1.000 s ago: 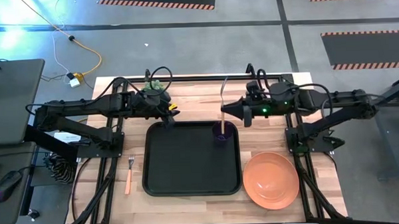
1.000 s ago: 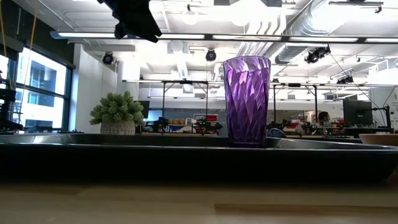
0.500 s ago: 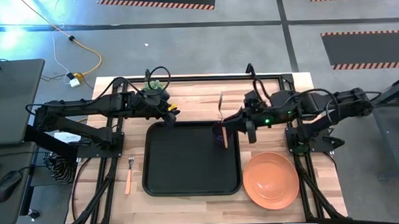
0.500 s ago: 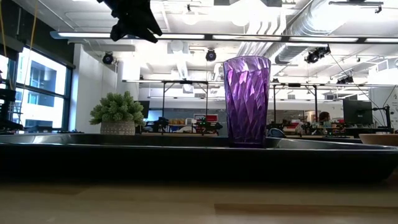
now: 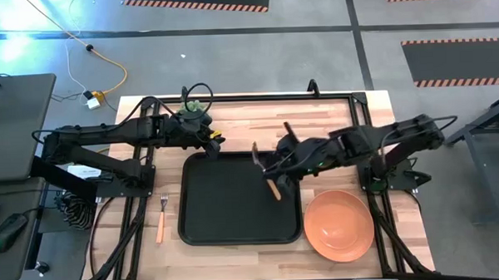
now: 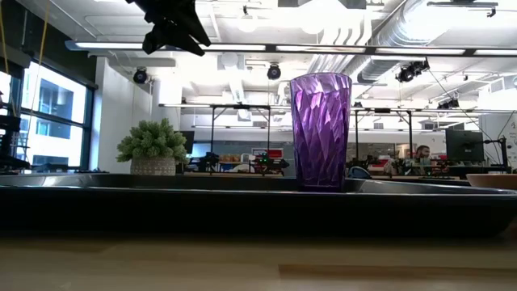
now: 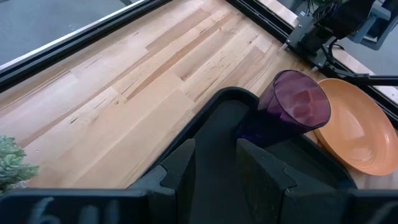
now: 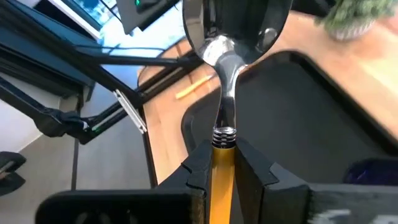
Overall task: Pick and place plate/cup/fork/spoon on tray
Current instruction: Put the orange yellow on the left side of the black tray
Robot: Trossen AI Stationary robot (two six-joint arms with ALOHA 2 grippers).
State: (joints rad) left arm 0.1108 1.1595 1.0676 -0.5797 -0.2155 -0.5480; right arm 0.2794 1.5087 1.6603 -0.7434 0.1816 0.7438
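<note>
Right gripper (image 8: 222,163), clamped on the spoon (image 8: 231,37), hovers over the black tray (image 5: 227,207); left gripper (image 7: 214,163) waits, fingers apart.

Counts: 1 tray (image 5: 235,209), black. 1 plate (image 5: 339,225), orange, right of the tray. 1 cup (image 6: 321,129), purple, on the tray's far right corner. 1 spoon (image 8: 233,37). 1 fork (image 5: 161,217), left of the tray. 1 green plant (image 6: 152,147), far left. 2 arms.
</note>
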